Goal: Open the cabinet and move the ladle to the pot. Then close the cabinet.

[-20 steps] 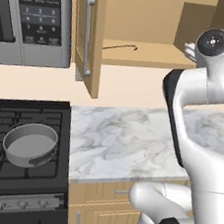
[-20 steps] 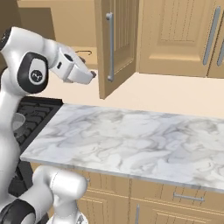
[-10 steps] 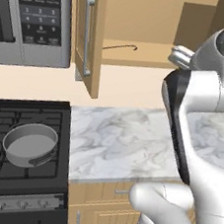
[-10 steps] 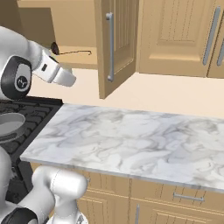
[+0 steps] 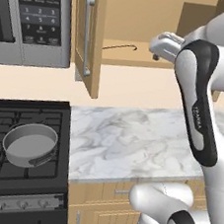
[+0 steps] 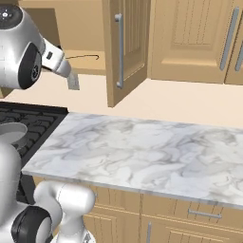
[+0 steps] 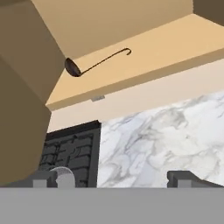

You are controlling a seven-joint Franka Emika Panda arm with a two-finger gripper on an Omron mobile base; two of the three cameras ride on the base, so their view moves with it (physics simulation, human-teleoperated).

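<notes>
Left base view: nearest the base, the marble countertop (image 5: 130, 141) is being shown lying over light wood base cabinets (image 6: 190, 213), with the black stove (image 5: 25, 148) joined to it on the left. On the stove, the shallow grey pot (image 5: 29, 145) is being carried by a front burner, its short dark handle pointing toward the front edge; its inside is looking bare.

Above the stove, the grey microwave (image 5: 33, 20) is being seen mounted on the beige wall. Just beside it, the wall cabinet (image 5: 144, 23) is standing with its left door (image 5: 88, 36) swung out toward the room, silver bar handle facing forward; in the right base view the right door (image 6: 194, 38) is being seen open too.

The gripper (image 7: 113, 177) is being held in the air in front of the cabinet opening, over the countertop, with its fingers spread wide and nothing between them.

Farthest back, the ladle (image 7: 94, 63) is lying flat on the cabinet's bottom shelf, bowl toward the left door, thin hooked handle running away from it, well apart from the gripper.
</notes>
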